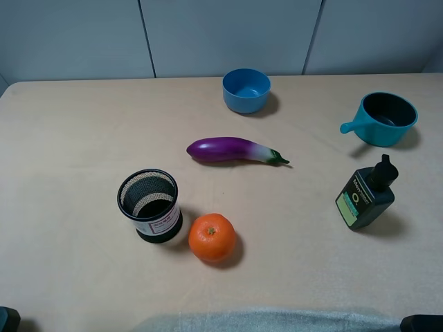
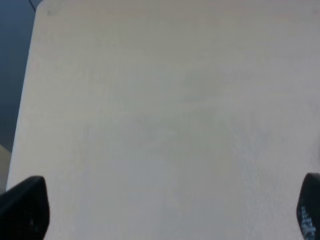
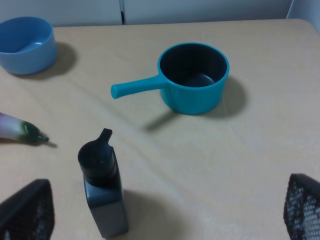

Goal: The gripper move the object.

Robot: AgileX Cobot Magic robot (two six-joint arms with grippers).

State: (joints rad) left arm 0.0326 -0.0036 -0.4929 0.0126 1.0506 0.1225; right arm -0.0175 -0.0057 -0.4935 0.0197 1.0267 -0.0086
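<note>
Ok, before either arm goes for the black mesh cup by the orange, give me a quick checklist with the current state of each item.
1. Mesh cup upright, mouth up: ok.
2. Room around it: not ok on one side; the orange sits close beside it, and whether they touch cannot be told. The eggplant lies well apart.
3. Left gripper open, nothing between its fingers: ok.
4. Left gripper aimed at the cup: not ok; its wrist view shows only bare table.
5. Right gripper open and empty: ok, but it faces the dark bottle and teal handled cup, not the mesh cup.
6. Anything inside the mesh cup: cannot tell.
</note>
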